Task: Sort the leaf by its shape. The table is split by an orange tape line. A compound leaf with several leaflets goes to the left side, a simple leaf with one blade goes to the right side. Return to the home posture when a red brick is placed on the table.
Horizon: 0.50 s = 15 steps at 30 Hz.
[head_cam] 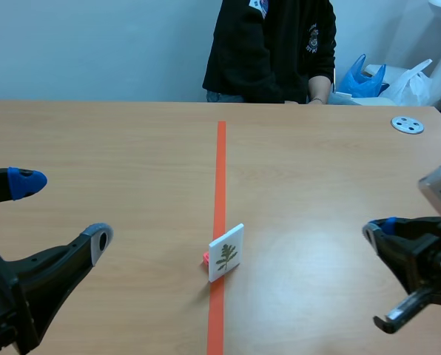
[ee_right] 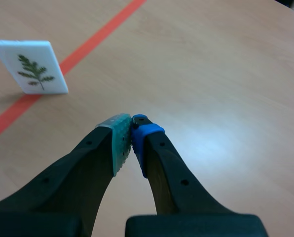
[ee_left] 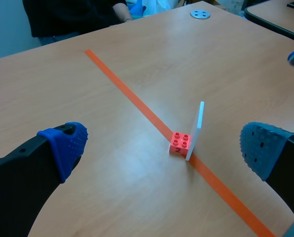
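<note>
One white card (head_cam: 226,252) is standing on the single orange tape line (head_cam: 220,170), roughly midway along the table (head_cam: 331,192). It is resting on a short edge, so its long axis is running nearly straight up. Its printed face is turning toward the robot and a little toward the right arm, and is showing one green sprig of several leaflets, stem down. One small red brick (head_cam: 206,258) is sitting on the tape, touching the card's back. Two grippers are hanging low over the table, both well apart from the card. The left gripper (head_cam: 62,211) is holding its fingers spread wide, and the right gripper (ee_right: 131,138) is keeping its pads pressed together on nothing. One person (head_cam: 272,52) is sitting across the table, and one grey disc (head_cam: 408,124) is lying near the far right corner.
</note>
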Tool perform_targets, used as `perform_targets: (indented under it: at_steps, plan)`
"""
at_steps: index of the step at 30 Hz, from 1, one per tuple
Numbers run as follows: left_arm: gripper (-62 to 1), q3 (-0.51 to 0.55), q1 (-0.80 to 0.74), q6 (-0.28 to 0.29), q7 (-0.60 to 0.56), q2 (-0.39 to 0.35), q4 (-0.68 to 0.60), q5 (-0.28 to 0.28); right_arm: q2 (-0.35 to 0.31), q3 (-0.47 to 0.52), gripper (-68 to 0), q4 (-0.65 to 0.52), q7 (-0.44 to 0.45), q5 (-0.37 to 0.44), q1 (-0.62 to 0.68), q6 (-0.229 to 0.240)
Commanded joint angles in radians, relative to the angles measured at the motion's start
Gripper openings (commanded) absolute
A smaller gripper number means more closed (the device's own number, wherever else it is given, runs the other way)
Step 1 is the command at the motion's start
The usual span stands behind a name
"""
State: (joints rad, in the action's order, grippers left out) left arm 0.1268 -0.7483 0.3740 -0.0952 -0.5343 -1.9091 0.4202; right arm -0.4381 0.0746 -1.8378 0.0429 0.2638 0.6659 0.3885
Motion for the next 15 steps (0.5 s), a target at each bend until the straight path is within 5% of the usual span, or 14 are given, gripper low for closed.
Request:
perform_targets:
  at_steps: [1, 8, 11, 15]
  plan:
    - [1.4, -0.003, 0.003, 0.002, -0.017, 0.007, -0.015, 0.006, -0.005, 0.034, -66.4, -0.027, 0.004, 0.027, 0.019, 0.001]
    - [1.4, -0.003, 0.003, 0.002, -0.017, 0.007, -0.015, 0.006, 0.039, 0.217, -62.6, -0.076, -0.066, 0.126, 0.105, 0.001]
    - [1.4, -0.003, 0.003, 0.002, -0.017, 0.007, -0.015, 0.006, 0.066, 0.290, -51.3, -0.076, -0.137, 0.183, 0.105, 0.001]
    - [1.4, -0.003, 0.003, 0.002, -0.016, 0.007, -0.015, 0.006, 0.067, 0.368, -24.6, -0.076, -0.161, 0.255, 0.105, 0.001]
